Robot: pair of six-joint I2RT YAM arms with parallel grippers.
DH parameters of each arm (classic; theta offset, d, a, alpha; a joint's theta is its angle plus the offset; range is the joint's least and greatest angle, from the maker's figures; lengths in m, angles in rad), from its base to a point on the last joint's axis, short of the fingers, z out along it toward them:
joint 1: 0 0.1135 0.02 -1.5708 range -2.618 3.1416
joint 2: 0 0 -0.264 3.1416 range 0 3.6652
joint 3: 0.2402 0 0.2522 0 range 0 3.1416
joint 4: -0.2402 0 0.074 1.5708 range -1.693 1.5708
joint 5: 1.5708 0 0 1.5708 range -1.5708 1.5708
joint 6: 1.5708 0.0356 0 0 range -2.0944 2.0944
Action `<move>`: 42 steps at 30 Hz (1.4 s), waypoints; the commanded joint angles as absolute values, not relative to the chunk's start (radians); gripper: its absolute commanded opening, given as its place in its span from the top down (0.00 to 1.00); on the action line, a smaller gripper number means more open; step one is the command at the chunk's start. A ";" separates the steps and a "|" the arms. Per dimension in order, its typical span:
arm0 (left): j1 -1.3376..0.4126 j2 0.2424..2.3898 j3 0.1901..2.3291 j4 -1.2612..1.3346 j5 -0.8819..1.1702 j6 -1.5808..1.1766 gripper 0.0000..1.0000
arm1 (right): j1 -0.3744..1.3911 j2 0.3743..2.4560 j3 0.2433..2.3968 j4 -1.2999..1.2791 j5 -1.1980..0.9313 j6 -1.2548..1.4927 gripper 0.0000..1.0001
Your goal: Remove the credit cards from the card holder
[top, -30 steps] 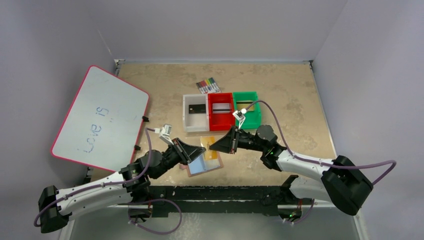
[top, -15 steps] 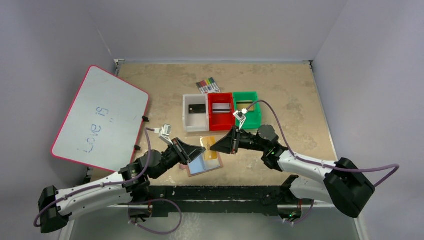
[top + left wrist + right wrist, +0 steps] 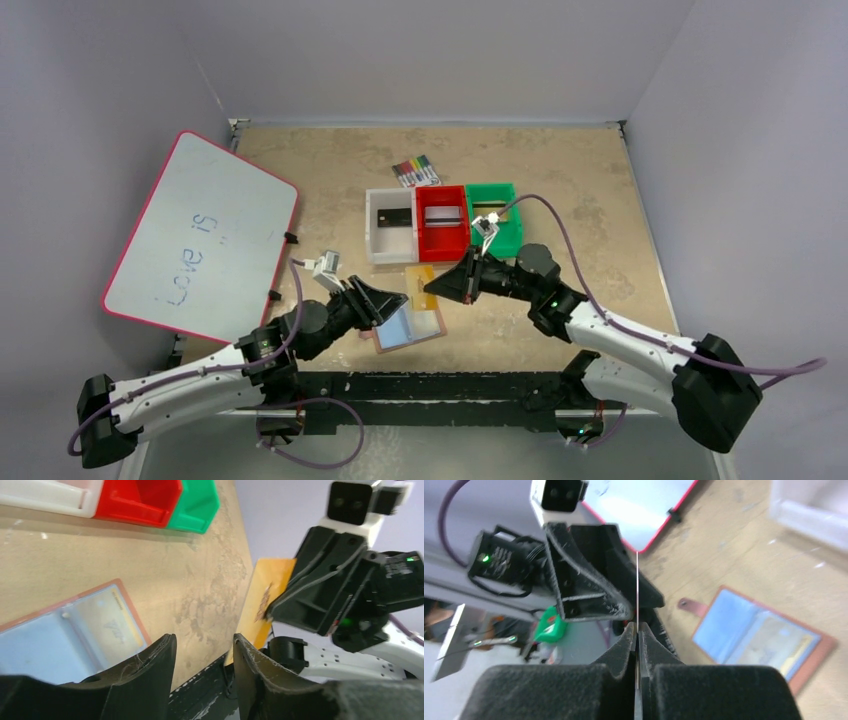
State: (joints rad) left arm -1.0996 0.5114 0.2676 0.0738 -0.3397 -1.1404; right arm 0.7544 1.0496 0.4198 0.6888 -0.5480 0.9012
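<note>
Right gripper (image 3: 434, 289) is pinched tight on a gold credit card (image 3: 262, 600), lifted clear of the open card holder (image 3: 412, 332). Left gripper (image 3: 202, 647) gapes empty by the holder. A dark card (image 3: 392, 216) lies in the white bin (image 3: 372, 245); another card (image 3: 107, 625), blurry, seems to sit in a pocket, so one extraction is probably left

Right gripper (image 3: 431, 290), pinching the gold card (image 3: 420, 279), has lifted it off the holder (image 3: 408, 328) to just beyond the holder's far edge. Left gripper (image 3: 401, 305) has backed slightly toward the holder's left side.
</note>
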 commanded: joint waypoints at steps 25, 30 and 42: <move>-1.095 0.512 0.378 -0.195 -0.457 -1.098 0.27 | 0.618 1.278 0.767 0.237 0.382 -0.755 1.00; -1.095 0.518 0.386 -0.202 -0.441 -1.081 0.27 | 0.548 1.302 0.799 0.223 0.196 -0.874 1.00; -1.095 0.491 0.396 -0.225 -0.439 -1.062 0.27 | 0.510 1.382 0.876 0.085 0.071 -1.021 1.00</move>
State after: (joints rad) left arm -1.0996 0.5087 0.3519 -0.2314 -0.4416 -1.0874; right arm 0.5297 1.3418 0.8139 0.1326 0.1081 -0.9543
